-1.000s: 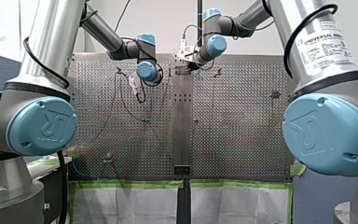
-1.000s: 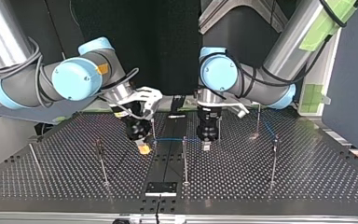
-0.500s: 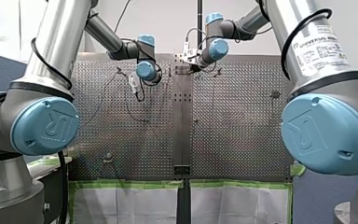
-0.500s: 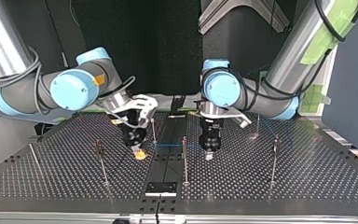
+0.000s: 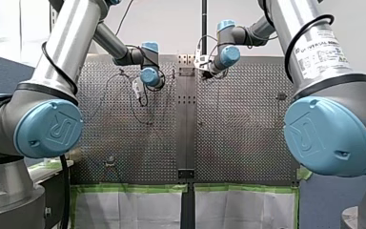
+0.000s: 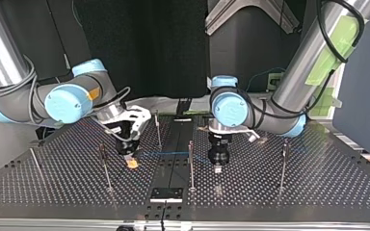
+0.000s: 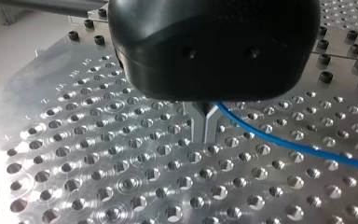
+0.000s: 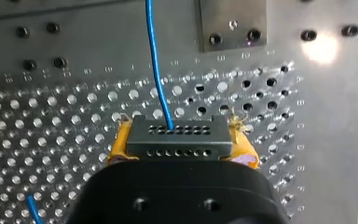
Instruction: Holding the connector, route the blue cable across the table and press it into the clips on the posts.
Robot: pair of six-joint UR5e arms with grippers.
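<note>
In the right wrist view my right gripper (image 8: pixel 177 142) is shut on the grey connector (image 8: pixel 176 136), which sits between its yellow pads (image 8: pixel 121 142). The blue cable (image 8: pixel 157 70) leaves the connector and runs ahead over the perforated table (image 8: pixel 51 116). In the top view my right gripper (image 6: pixel 131 162) hangs low at the left of centre and my left gripper (image 6: pixel 218 168) at the right. The blue cable (image 6: pixel 166 153) stretches between them past a thin post (image 6: pixel 191 163). The left wrist view shows my left gripper (image 7: pixel 204 128) shut, with the blue cable (image 7: pixel 284 142) running off from just behind its fingers.
More thin posts stand on the table in the top view: one behind the cable (image 6: pixel 158 129), one at the left (image 6: pixel 104 166), one at the right (image 6: pixel 283 166). A small black plate (image 6: pixel 166 194) lies at the near edge on the centre strip.
In the top view both grippers have come toward the near edge, my right one also drifting left. The blue cable between them has moved along with them.
</note>
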